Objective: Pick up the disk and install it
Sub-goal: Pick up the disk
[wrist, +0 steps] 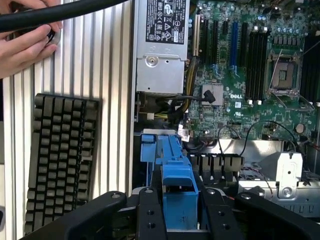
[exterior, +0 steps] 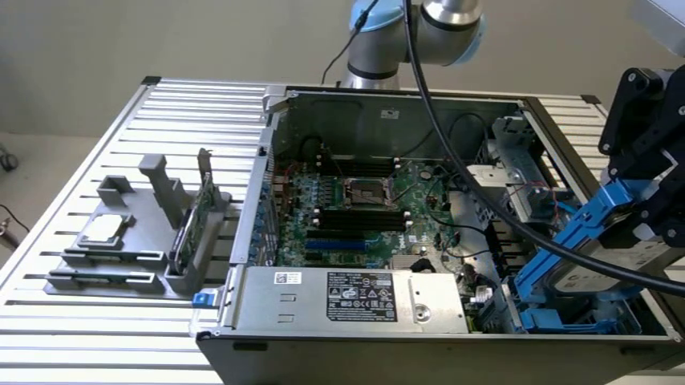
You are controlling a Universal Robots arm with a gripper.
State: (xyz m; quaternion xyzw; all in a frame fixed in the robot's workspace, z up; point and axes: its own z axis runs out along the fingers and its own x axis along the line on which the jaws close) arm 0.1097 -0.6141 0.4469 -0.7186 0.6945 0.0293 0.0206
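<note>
Exterior view: slatted table [exterior: 96,337], gripped disk [exterior: 595,282].

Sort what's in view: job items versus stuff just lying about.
Job: disk, held in the claw; open computer case.
Lying about: keyboard; square chip on the grey holder; green circuit card; a person's hand.

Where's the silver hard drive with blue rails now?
The blue-railed silver hard drive hangs tilted in the black gripper on the exterior view's right, over the open computer case's near corner.
</note>
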